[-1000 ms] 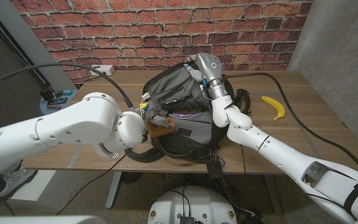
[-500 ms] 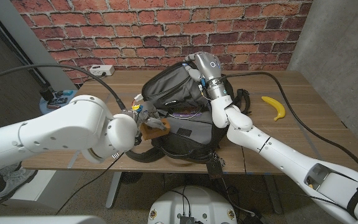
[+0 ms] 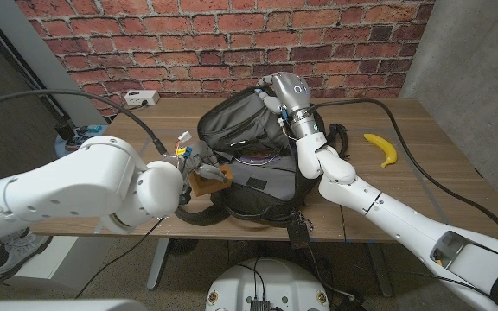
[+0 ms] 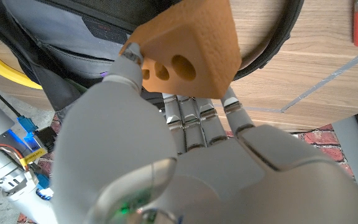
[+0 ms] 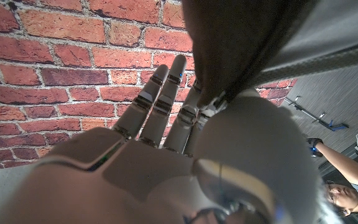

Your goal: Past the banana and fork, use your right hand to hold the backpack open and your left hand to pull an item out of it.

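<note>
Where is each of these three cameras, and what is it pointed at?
Head view: on the robot's head, looking down at the table; both arms show.
Left wrist view: behind the left hand, which holds an orange wedge.
Right wrist view: behind the right hand, gripping the backpack, brick wall beyond.
Shared: head and left wrist views both show wedge, backpack, banana.

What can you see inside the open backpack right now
Through the backpack's opening, purple cord-like strands and dark lining show. Anything deeper is hidden by the flap that the right hand holds up.
</note>
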